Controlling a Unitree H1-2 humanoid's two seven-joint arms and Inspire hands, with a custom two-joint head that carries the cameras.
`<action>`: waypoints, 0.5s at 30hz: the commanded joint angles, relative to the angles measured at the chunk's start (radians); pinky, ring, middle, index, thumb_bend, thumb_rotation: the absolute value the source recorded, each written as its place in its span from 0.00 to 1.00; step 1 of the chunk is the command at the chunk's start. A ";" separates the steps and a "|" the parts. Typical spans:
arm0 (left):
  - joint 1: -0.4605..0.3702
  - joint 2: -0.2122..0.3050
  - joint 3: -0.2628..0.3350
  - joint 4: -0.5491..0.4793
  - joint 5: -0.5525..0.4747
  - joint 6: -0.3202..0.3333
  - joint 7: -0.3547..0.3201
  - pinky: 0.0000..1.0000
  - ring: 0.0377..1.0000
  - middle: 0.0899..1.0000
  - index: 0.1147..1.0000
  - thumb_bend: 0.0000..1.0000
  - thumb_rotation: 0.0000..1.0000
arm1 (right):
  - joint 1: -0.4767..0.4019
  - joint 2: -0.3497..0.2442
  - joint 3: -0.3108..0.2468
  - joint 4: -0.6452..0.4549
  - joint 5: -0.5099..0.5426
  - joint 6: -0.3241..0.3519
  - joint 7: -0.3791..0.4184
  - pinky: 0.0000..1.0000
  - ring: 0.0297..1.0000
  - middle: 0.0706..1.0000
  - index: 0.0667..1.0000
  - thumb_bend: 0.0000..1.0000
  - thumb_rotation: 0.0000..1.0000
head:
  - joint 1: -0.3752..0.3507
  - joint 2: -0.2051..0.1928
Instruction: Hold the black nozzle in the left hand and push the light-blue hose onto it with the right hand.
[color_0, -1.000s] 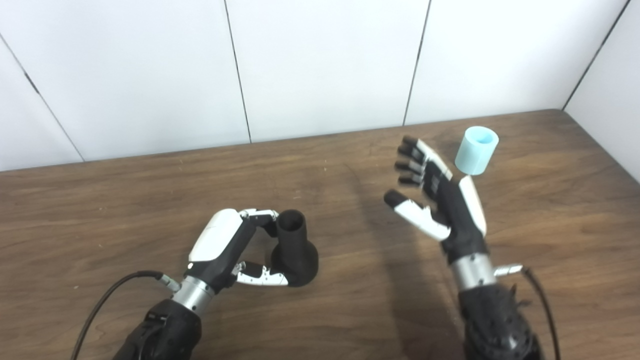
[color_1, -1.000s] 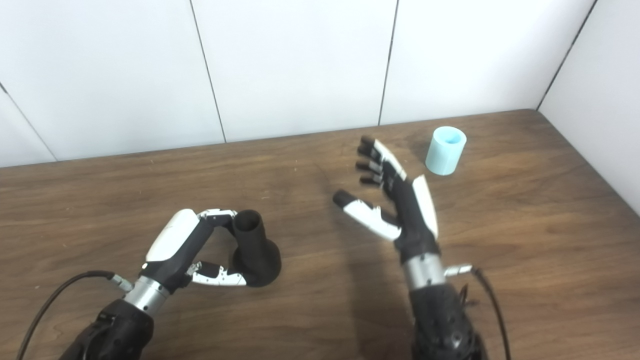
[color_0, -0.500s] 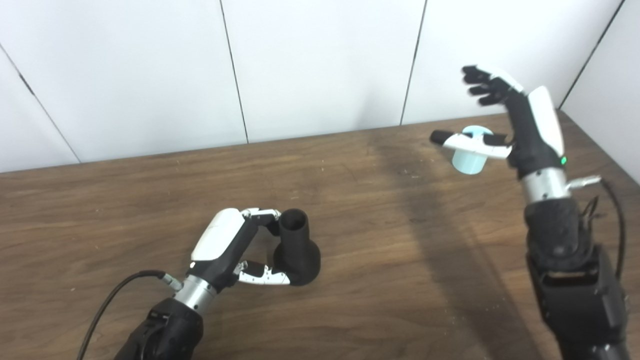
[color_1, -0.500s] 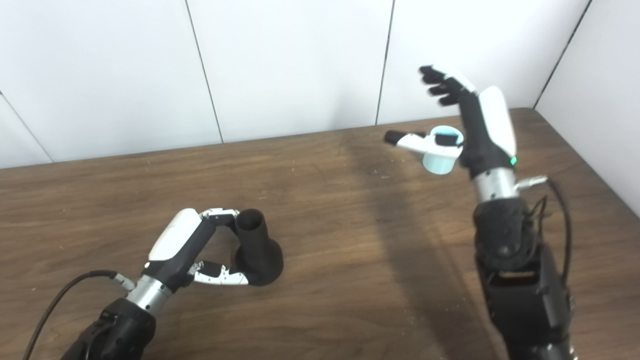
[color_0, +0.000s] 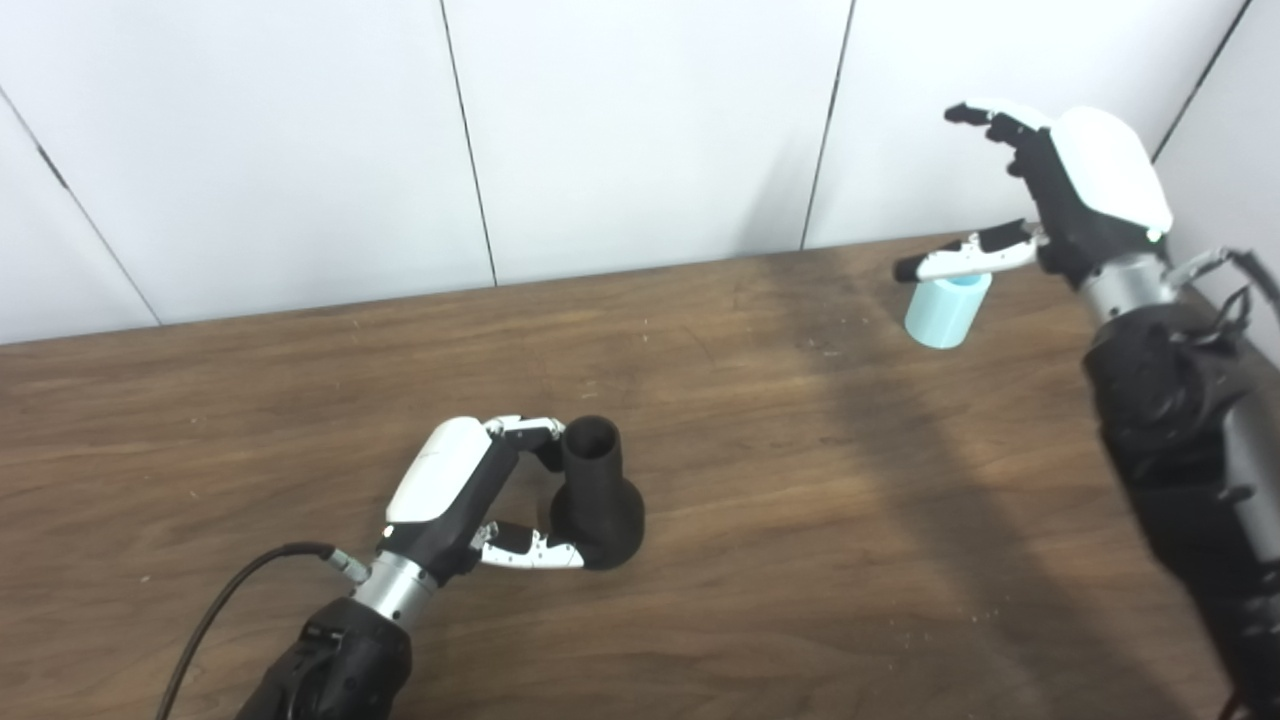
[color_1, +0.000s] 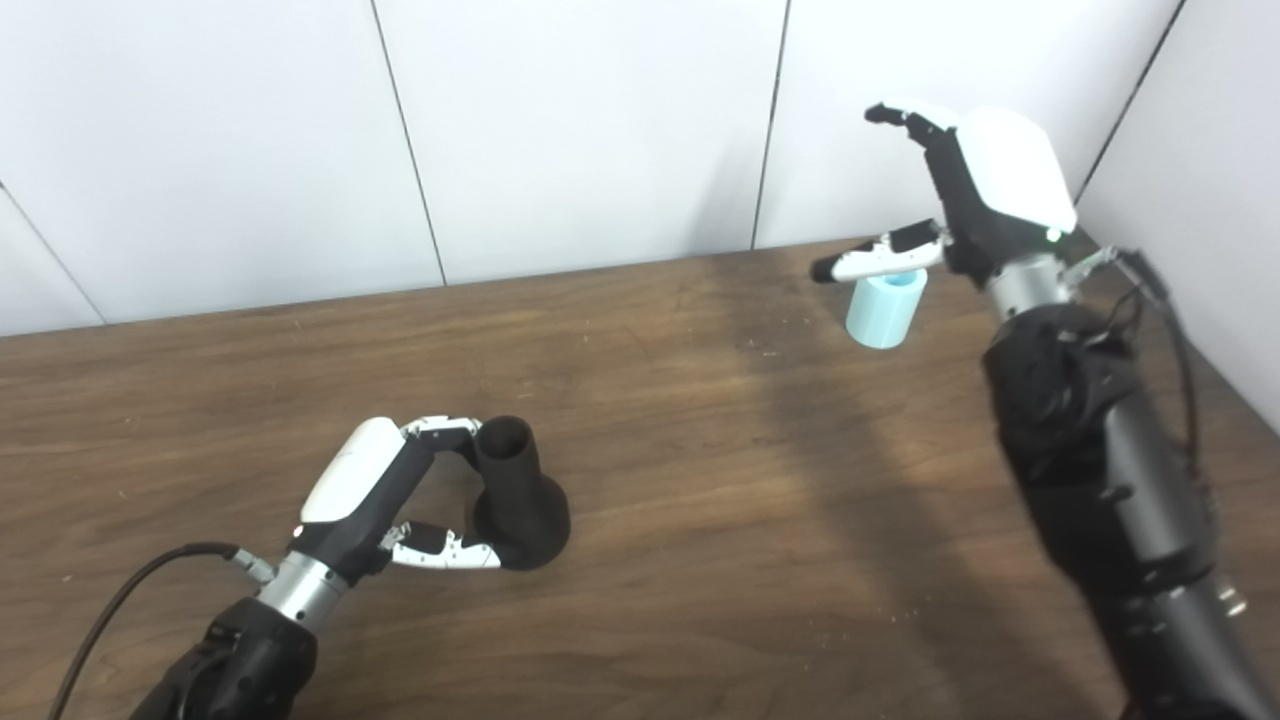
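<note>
The black nozzle (color_0: 595, 495) stands upright on the wooden table (color_0: 760, 500), wide base down, open neck up. My left hand (color_0: 455, 490) is shut on it, fingers at the neck and thumb against the base. The light-blue hose piece (color_0: 945, 308), a short open cylinder, stands upright near the table's far right. My right hand (color_0: 1060, 190) hovers open above and just right of the hose piece, fingers spread toward the wall, thumb crossing over its top rim. I cannot tell whether the thumb touches it.
White wall panels (color_0: 640, 130) rise right behind the table's back edge, and a side wall (color_1: 1210, 200) closes the right. A black cable (color_0: 230, 610) trails from my left wrist. Bare wood lies between the nozzle and the hose piece.
My right arm swung up and to the right from mid-table to above the hose piece, and the hand turned palm down. The left hand and nozzle stayed put.
</note>
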 joint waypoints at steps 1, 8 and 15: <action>0.037 0.018 -0.032 0.048 0.066 0.034 -0.058 0.79 0.57 0.44 0.42 0.52 0.00 | -0.076 -0.056 0.011 0.012 -0.021 0.023 0.053 0.64 0.84 0.87 0.80 0.99 0.33 | 0.001 0.000; 0.041 0.020 -0.032 0.032 0.065 0.044 -0.067 0.78 0.57 0.44 0.42 0.52 0.00 | -0.138 -0.085 0.050 0.129 -0.083 0.039 0.197 0.67 0.88 0.90 0.82 1.00 0.29 | 0.008 0.002; 0.043 0.023 -0.033 0.025 0.067 0.049 -0.071 0.78 0.58 0.45 0.41 0.52 0.00 | -0.166 -0.062 0.035 0.168 -0.170 0.039 0.334 0.69 0.87 0.91 0.81 1.00 0.24 | 0.008 0.002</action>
